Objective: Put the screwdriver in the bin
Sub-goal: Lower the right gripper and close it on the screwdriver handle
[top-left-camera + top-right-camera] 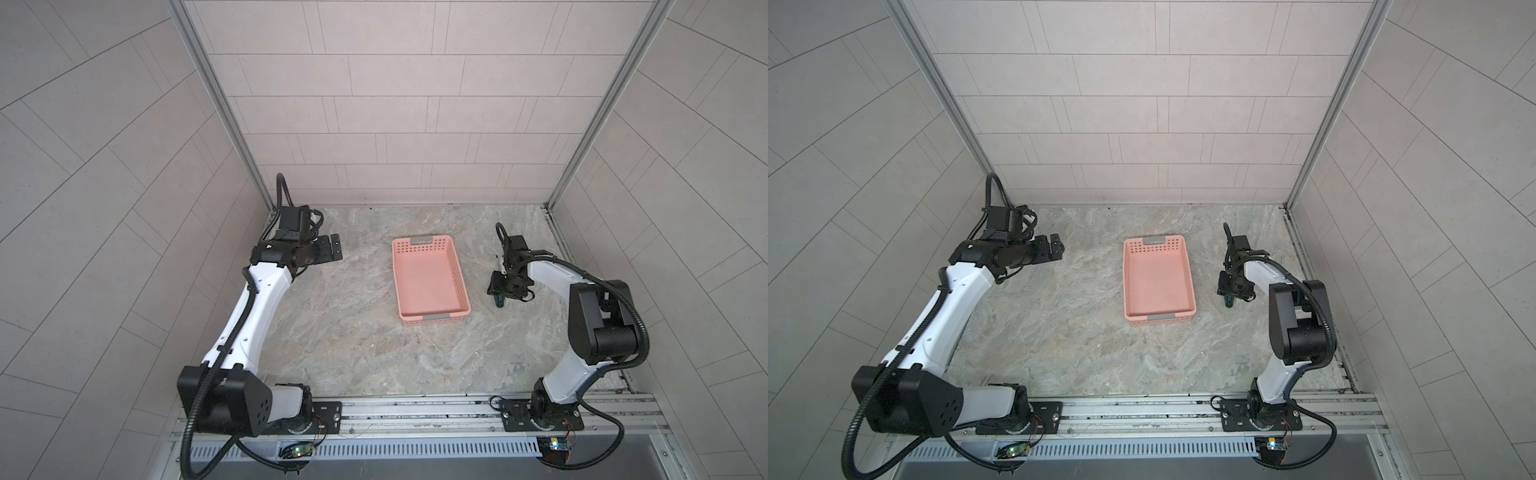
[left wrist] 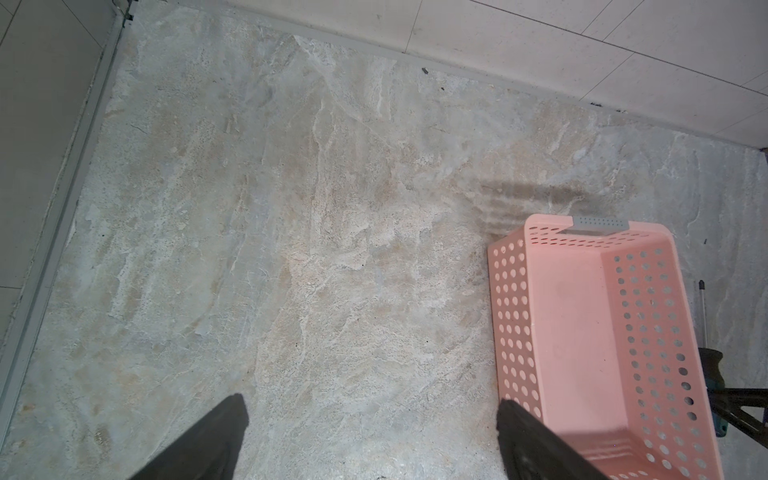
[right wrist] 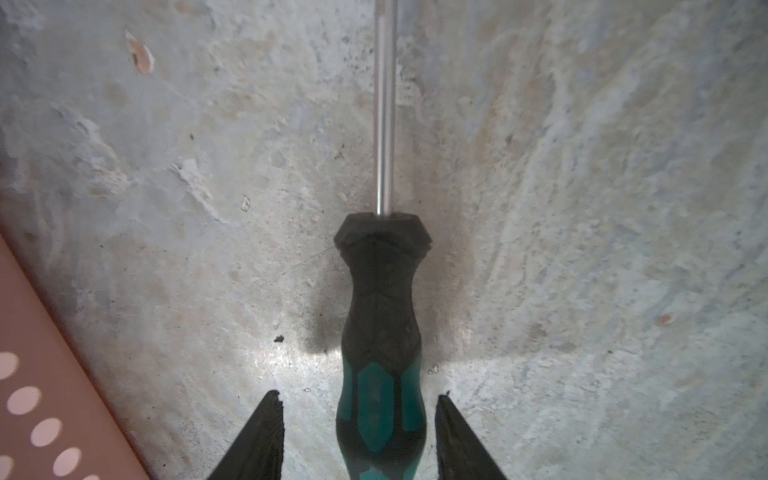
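1. You're holding the right tool [image 3: 359,397] low over the desk [image 1: 353,353], its jaws straddling the green part of the screwdriver [image 3: 380,291] handle. Bare desk is showing on each side of the handle, so the jaws are standing apart and pinching nothing yet.
2. The screwdriver is lying flat on the desk, outside the bin [image 1: 419,248] and just beside its long right wall. The shaft is pointing toward the far end of the desk. In both top views only the handle's butt [image 1: 498,301] is peeking out from under the tool.
3. You're going for the handle rather than the shaft, and that looks right to me. It's the thick, grippy, heavier end, whereas the thin shaft would likely roll or slip away.
4. The jaws are sitting square across the handle, one on each side. A squeeze should centre it rather than skid it along the desk.
5. Your left tool [image 2: 370,403] is hanging wide open and empty on the bin's other side. It's sitting well apart from the pick, probably just keeping out of the way.
6. The bin is standing empty, and its long side is running roughly parallel to the screwdriver. I'm expecting a lift and a short sideways carry with little turning. Mind the perforated wall, because the lift needs to clear its rim.
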Tool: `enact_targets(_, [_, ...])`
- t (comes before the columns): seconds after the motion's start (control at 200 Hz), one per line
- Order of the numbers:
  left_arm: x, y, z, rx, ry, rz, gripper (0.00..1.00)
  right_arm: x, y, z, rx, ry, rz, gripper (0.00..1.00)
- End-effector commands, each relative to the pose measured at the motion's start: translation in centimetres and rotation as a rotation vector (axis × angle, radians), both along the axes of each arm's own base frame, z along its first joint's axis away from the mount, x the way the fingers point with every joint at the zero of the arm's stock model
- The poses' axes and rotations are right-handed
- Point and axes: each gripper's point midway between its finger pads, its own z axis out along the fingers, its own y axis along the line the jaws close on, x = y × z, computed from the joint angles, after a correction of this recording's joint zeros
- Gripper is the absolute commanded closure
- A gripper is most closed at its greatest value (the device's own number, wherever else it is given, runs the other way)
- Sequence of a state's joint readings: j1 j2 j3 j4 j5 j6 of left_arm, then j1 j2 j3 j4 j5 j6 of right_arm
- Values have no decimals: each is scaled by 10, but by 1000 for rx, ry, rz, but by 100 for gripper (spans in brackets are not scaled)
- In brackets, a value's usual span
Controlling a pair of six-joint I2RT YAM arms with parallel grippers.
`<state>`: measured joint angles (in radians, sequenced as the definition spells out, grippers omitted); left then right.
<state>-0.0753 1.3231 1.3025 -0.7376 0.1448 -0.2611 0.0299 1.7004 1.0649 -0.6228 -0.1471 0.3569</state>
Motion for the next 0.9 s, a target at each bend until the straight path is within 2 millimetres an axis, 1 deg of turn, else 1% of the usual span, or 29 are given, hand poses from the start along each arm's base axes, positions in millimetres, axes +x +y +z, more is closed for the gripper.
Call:
enact_targets(0.0, [-3, 2, 5, 14, -22, 10, 0, 7, -5, 0, -30, -6, -17, 54])
enact_targets(0.08, [-2, 2, 4, 15, -21, 10, 0, 8, -7, -3, -39, 2, -22, 56])
enact_targets(0.185, [-1, 1, 2, 8, -15, 8, 0, 8, -11, -6, -57, 8, -33, 61])
enact_targets(0.365, [-1, 1, 0, 10, -9, 9, 0, 12, -10, -11, -51, 16, -35, 68])
enact_targets(0.646, [-1, 2, -1, 15, -3, 9, 0, 12, -13, -18, -71, 29, -37, 72])
enact_targets(0.691, [-1, 2, -1, 17, -2, 11, 0, 12, -13, -19, -72, 30, -35, 75])
enact_targets(0.751, [0, 2, -2, 17, -1, 12, 0, 12, -12, -18, -70, 27, -33, 82])
enact_targets(0.806, [0, 2, -2, 18, 1, 11, 0, 13, -12, -14, -66, 16, -31, 89])
enact_targets(0.896, [0, 2, -3, 15, 5, 13, 0, 14, -13, -6, -73, -2, -32, 94])
